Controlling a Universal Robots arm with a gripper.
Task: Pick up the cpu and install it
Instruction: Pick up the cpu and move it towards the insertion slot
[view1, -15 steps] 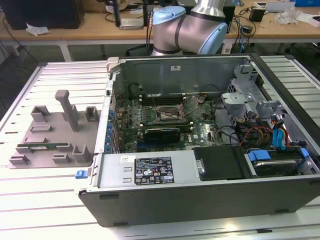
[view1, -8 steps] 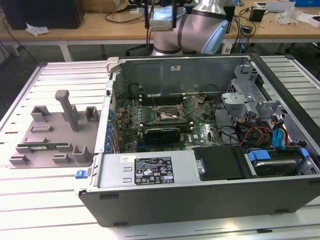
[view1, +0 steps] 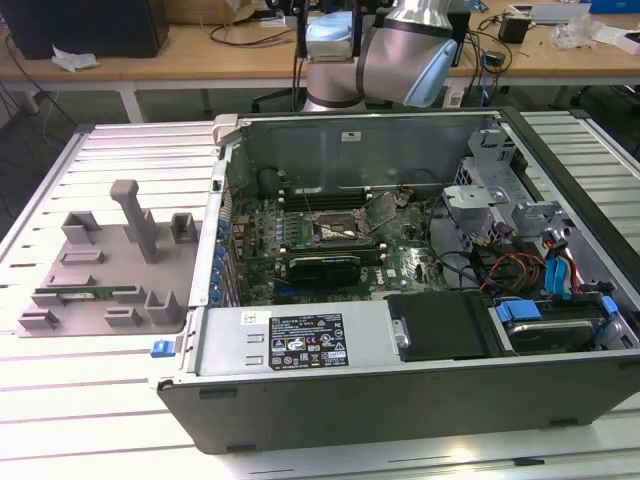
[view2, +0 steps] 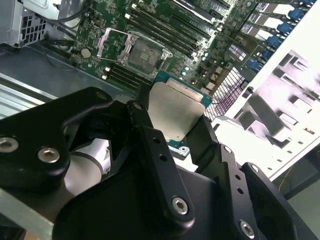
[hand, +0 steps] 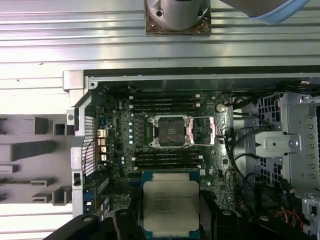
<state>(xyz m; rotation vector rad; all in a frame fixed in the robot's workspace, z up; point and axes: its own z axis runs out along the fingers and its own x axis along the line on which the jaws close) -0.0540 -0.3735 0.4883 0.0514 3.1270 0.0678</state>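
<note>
We record a slatted metal table (view1: 90, 420) carrying an open computer case (view1: 400, 400), which lies on its side with the circuit board (view1: 260, 245) exposed. In the exterior view the robot arm (view1: 400, 50) rises at the far side of the case. On the exterior view's left, just beside the case, sits a grey plastic tray (view1: 115, 272) with upright blocks. A thin green memory stick (view1: 85, 294) lies in it near its front edge. On the board, the processor socket (hand: 170, 131) stands uncovered, with rows of memory slots on either side. In both wrist views the gripper (view2: 174, 117) has its two black fingers (view2: 150, 140) pressed against opposite edges of the cpu (hand: 171, 202). They hold it flat with the silver top showing. The cpu hangs above the board, apart from the socket and not seated in it.
</note>
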